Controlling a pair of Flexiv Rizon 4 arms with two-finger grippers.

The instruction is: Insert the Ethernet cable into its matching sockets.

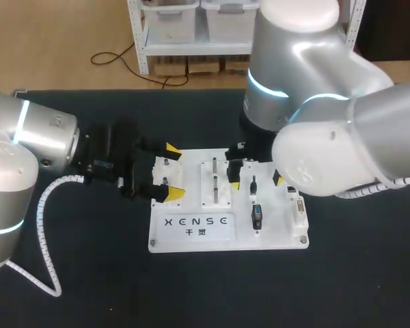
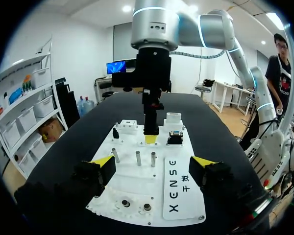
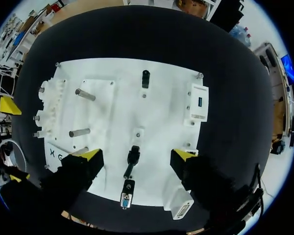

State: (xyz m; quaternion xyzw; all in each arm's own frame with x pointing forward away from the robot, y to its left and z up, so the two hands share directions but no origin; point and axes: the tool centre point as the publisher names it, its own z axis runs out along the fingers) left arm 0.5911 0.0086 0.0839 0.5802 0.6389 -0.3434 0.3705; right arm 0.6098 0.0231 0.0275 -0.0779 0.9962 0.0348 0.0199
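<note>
On the black table (image 1: 89,287) sits a white board (image 1: 191,240), and both of my arms hang over it. My left claw (image 1: 173,171) comes in from the left and hovers at the board's left edge. Its yellow-tipped fingers are spread wide, one toward the far side and one toward the near side, and it has hold of nothing. In its own wrist view those fingers straddle the board's left end, with three metal pegs (image 2: 137,157) standing just ahead of them.

My right claw (image 3: 136,155) is over the right half of the board, fingers likewise wide apart and gripping nothing. Between them, touching neither finger, sits a short black cable (image 3: 132,157). I cannot tell whether it stands upright or lies flat, nor can I make out the shape of its plug.

Just on the near side of the cable is a connector with a blue face (image 3: 127,199). Toward the far side a small black part (image 3: 145,78) sits alone on the board. Along the right edge is a white socket block (image 3: 198,102) with a blue-lined opening. A second white block (image 3: 181,209) sits at the near right corner. The cable is apart from both blocks.
</note>
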